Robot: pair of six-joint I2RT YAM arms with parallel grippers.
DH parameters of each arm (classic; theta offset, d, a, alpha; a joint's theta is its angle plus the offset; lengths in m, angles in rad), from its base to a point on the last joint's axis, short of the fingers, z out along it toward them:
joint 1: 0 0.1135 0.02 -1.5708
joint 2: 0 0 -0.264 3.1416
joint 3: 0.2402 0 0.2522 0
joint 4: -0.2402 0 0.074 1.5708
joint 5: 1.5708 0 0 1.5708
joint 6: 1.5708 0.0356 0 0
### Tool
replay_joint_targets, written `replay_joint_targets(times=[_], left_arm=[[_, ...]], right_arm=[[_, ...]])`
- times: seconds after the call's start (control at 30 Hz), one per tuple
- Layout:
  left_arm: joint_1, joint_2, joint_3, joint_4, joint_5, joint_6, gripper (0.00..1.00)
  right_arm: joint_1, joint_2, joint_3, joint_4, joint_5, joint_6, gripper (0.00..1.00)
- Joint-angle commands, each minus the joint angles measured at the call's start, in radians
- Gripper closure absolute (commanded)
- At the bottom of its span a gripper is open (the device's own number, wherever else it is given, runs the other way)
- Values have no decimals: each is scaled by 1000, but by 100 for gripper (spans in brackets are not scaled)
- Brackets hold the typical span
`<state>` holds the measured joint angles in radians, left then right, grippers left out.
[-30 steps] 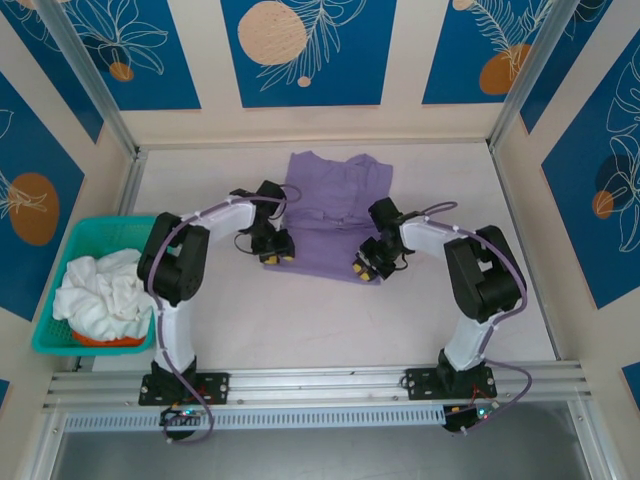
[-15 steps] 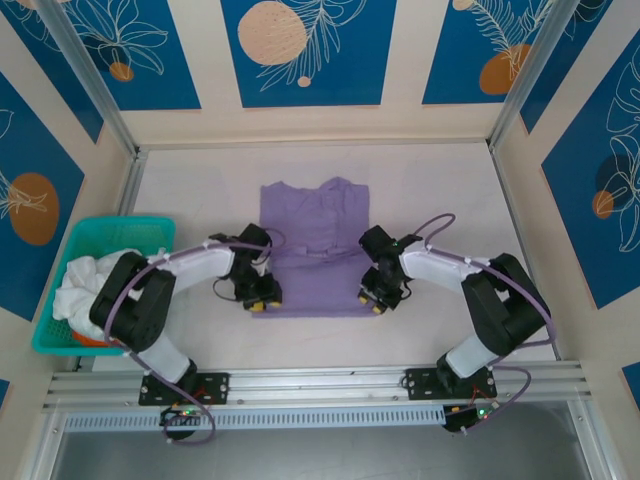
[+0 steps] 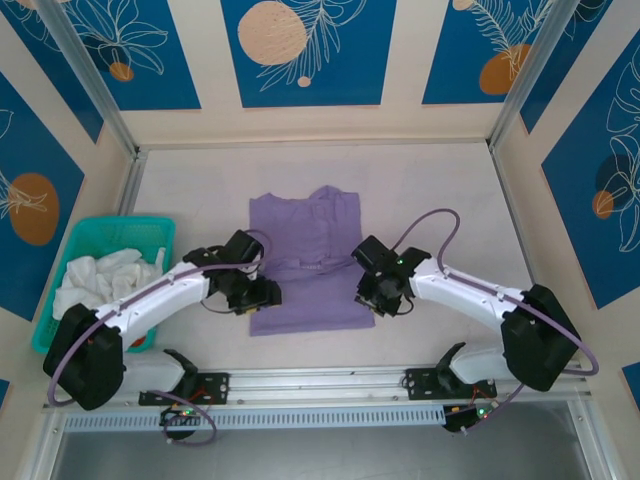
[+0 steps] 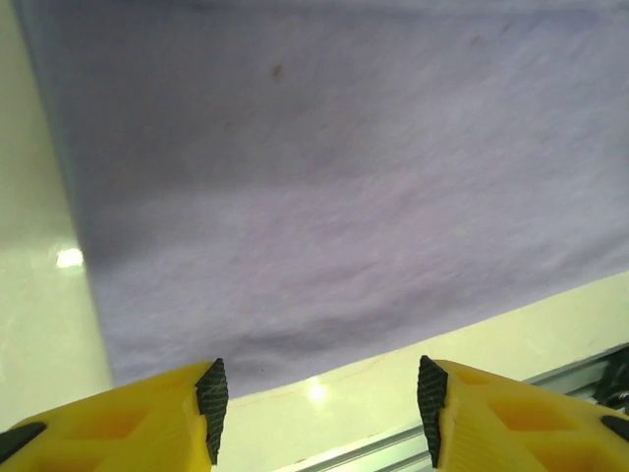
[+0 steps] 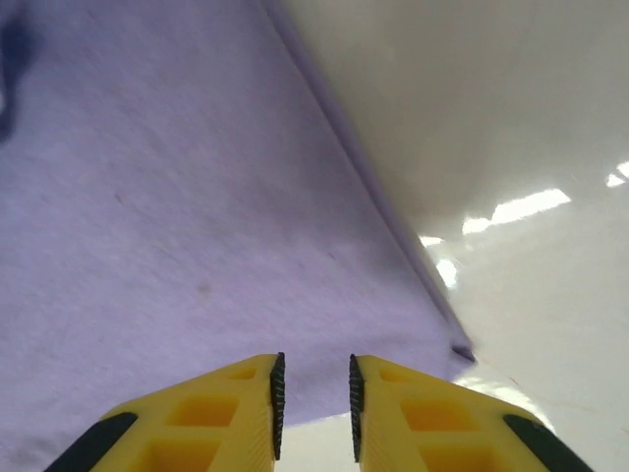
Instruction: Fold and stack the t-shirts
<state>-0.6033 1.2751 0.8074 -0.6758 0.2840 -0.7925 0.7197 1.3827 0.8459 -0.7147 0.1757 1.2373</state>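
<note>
The lavender-purple t-shirt (image 3: 305, 260) lies flat in the middle of the table, collar to the far side and hem to the near side. My left gripper (image 3: 263, 297) hovers at the hem's left corner; in the left wrist view it (image 4: 320, 408) stands open, with nothing between the pads and the purple hem (image 4: 324, 197) just beyond them. My right gripper (image 3: 381, 301) is at the hem's right corner. Seen from the right wrist, it (image 5: 314, 403) is open by a narrow gap over the purple fabric (image 5: 177, 216), gripping nothing. White t-shirts (image 3: 100, 278) sit bunched in the basket.
The teal basket (image 3: 120, 220) stands at the table's left edge, beside the left arm. An aluminium rail (image 3: 320, 380) runs along the near edge, close to the purple hem. Bare table lies right of the shirt and beyond it.
Both arms have drawn the purple t-shirt toward the near edge and laid it flat. The left jaws have widened and let go of the hem.
</note>
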Motion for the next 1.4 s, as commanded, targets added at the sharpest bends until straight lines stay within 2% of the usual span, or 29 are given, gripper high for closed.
replay_joint_targets(times=[0.0,0.17,0.33,0.5,0.67,0.9,1.07,1.13,1.2,1.27,1.37], left_arm=[[21,34,6,108,32,-114,46],[28,85,-53,281,30,-257,44],[48,127,-17,324,-52,-273,38],[57,125,10,339,-67,-300,34],[52,140,83,246,-42,-211,33],[4,185,206,198,-24,-141,36],[-70,275,329,116,7,-42,39],[-100,330,379,85,56,18,40],[-133,404,436,30,98,110,45],[-158,478,492,-29,121,203,57],[-175,515,504,-34,109,240,60]], right_arm=[[-45,96,86,28,-35,-86,76],[-105,275,228,18,-99,-176,78],[-174,395,320,27,-137,-238,79],[-239,460,409,6,-179,-247,79],[-290,497,434,26,-240,-203,79],[-296,524,481,4,-254,-193,79],[-293,420,405,52,-249,-193,79],[-294,392,383,61,-251,-202,79],[-295,378,370,61,-248,-218,79],[-296,371,360,57,-249,-227,79],[-298,373,353,62,-258,-227,80]])
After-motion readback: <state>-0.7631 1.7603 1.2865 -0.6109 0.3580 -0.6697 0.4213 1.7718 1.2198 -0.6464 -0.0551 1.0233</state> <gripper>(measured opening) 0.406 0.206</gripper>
